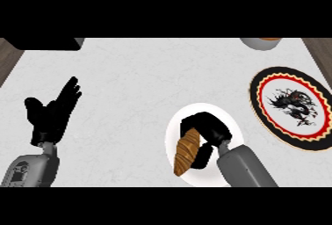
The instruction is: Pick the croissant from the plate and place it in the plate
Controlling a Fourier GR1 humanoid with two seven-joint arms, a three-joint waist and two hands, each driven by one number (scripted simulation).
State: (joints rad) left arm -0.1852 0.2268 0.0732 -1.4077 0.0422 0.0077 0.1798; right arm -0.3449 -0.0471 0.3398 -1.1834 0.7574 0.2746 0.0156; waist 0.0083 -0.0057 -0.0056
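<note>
A golden-brown croissant [186,152] lies on a plain white plate [179,124] near the counter's front. My right hand [209,130] is over that plate with its fingers and thumb curled round the croissant's upper end, hiding part of it. To the right sits a second plate [266,105] with a black and red rim and a dark dragon figure in its white middle; nothing lies on it. My left hand [50,113] rests open at the left, fingers up, far from both plates.
A grey round vessel [261,43] pokes in at the counter's far right edge. A dark object [45,43] sits at the far left corner. Brown strips border the white marble counter [130,79] on both sides.
</note>
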